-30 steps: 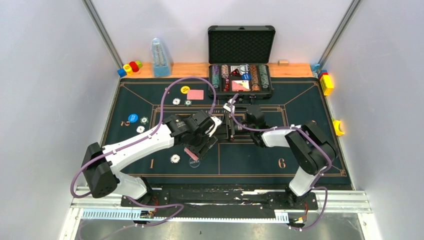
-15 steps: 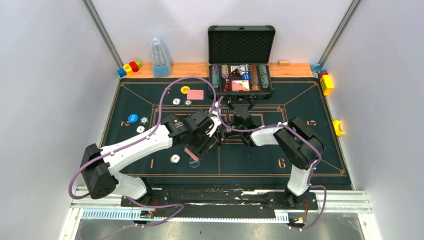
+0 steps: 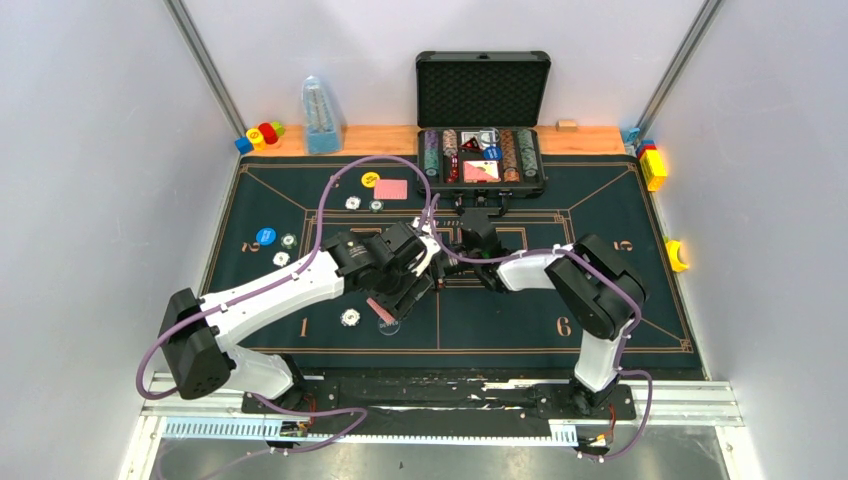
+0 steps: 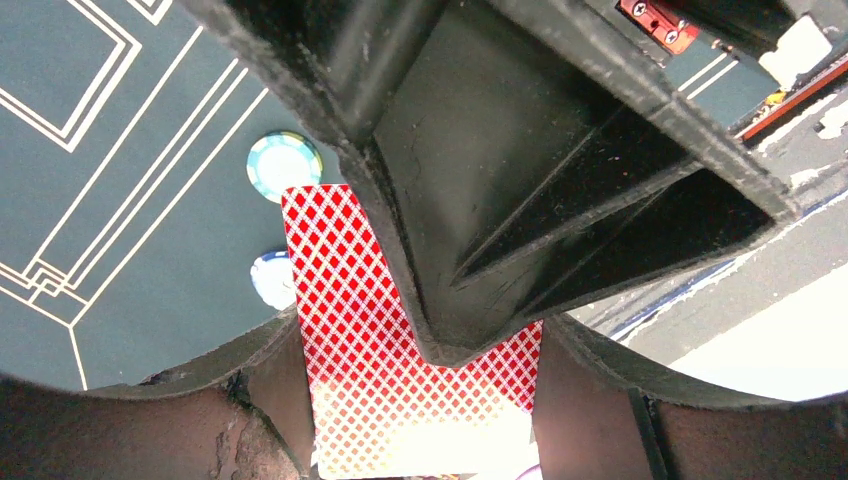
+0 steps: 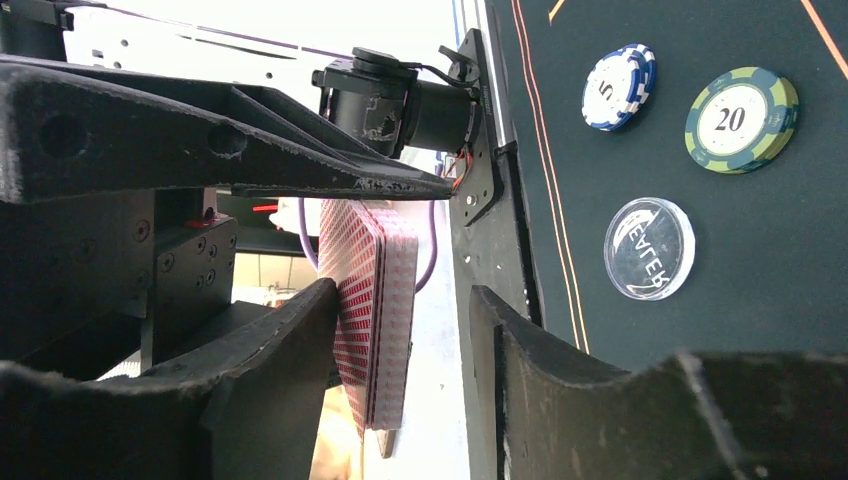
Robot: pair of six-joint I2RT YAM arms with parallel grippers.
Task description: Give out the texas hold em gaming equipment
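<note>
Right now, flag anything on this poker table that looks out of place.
Chunky coloured toy blocks and a tall clear blue bottle stand beyond the dark green mat's far-left corner, not poker gear. Nothing looks spilled or damaged.

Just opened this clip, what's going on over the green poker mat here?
The left gripper holds a stack of red-patterned playing cards above the dark green poker mat. The right gripper faces it, jaws either side of the stack with a gap on one side, not yet clamped. Round poker chips and a clear dealer button lie on the mat.

Dark felt mat (image 3: 480, 322) with chips (image 3: 349, 317), card (image 3: 391, 189)
</note>
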